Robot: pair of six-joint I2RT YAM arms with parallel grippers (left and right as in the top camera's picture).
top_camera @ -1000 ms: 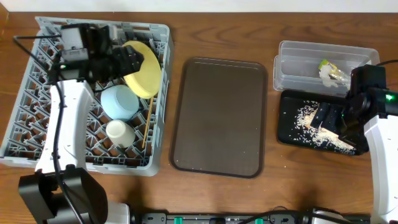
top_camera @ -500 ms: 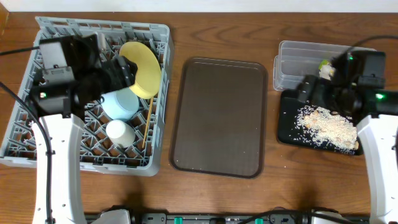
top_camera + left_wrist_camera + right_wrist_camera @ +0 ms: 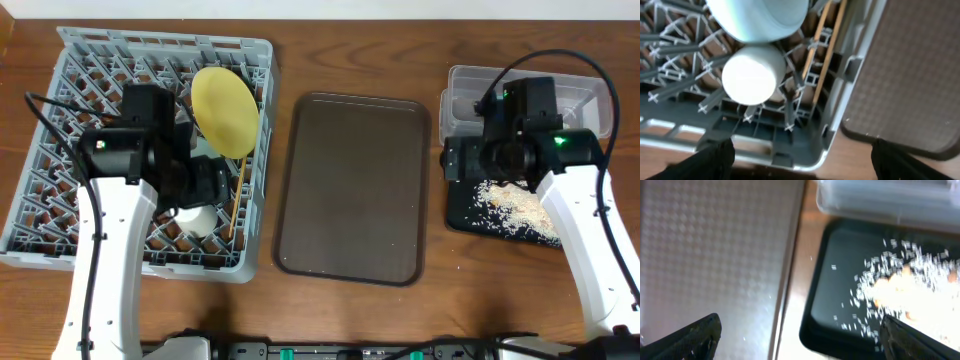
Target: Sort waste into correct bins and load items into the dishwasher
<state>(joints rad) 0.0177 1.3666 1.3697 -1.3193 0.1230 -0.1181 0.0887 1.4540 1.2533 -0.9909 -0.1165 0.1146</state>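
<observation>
The left gripper (image 3: 800, 152) hung with its two dark fingers (image 3: 715, 160) spread wide at the lower corners of the left wrist view. It held nothing and touched nothing. It was above the near edge of the large square grey plastic dish rack (image 3: 60, 200). The right gripper (image 3: 800, 325) was likewise spread wide and empty. It was poised over the gap between the big dark brown serving tray (image 3: 352, 185) and the shallow black rectangular tray (image 3: 460, 212).

In the rack, the round yellow plate (image 3: 224, 108) stood on edge among the pegs near the far right corner. The light blue bowl (image 3: 760, 17) sat mouth-down just beside the smaller white bowl (image 3: 752, 75), which was also inverted. The pair of thin wooden chopsticks (image 3: 827, 55) lay along the rack's right side next to both bowls. A heap of loose whitish-beige rice-like crumbs (image 3: 515, 203) lay in the black tray, with stray grains scattered toward its left end.

From overhead, the left arm covered most of the blue bowl. The right arm lay across the clear rectangular plastic tub (image 3: 585, 95), so its contents could not be made out. The right wrist view was blurred, cutting off the tub at the top edge and washing the crumbs into a pale glare.
</observation>
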